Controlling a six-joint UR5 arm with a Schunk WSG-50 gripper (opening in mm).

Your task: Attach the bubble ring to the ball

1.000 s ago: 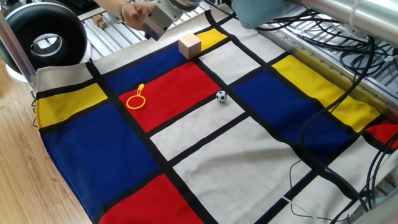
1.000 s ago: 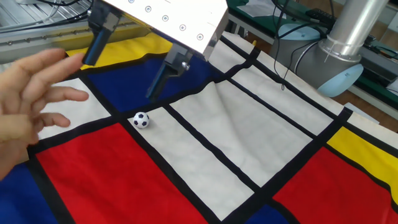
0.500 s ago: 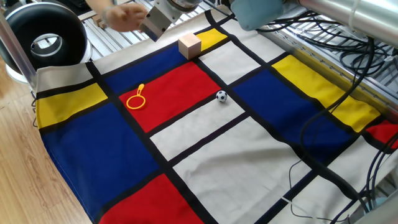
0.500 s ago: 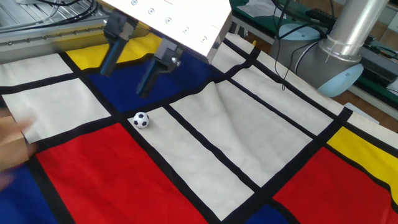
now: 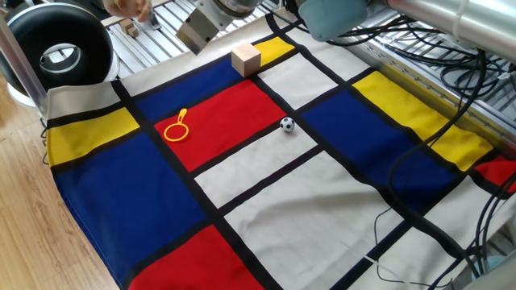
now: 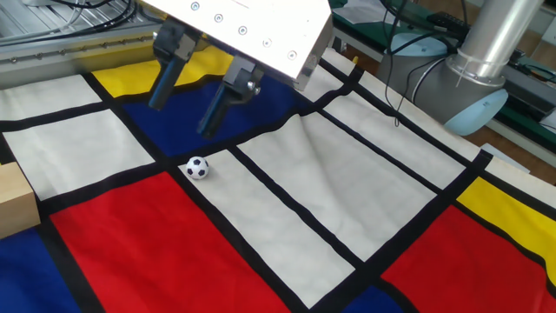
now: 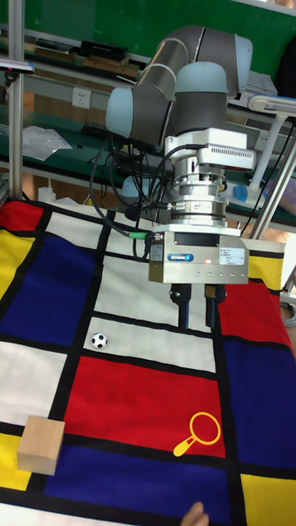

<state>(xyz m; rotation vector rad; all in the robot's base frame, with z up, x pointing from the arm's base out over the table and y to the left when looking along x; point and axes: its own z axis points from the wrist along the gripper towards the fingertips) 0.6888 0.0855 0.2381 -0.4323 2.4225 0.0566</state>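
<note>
On the checked cloth, the small thin yellow plastic bubble ring point(image 5: 176, 129) lies flat on a red panel, well apart from the tiny black-and-white soccer ball point(image 5: 287, 124) resting near a black stripe. Nothing is joined yet; the whole task remains. Above the cloth hangs the two-finger gripper point(image 7: 196, 306), fingers slightly parted and empty. A tan wooden cube point(image 5: 246, 59) sits apart. One fixed view crops the gripper; the other omits the ring.

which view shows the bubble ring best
The tall fixed view: the bubble ring lies whole and near on red cloth. One fixed view shows it whole but smaller. The other fixed view leaves it out of frame.
</note>
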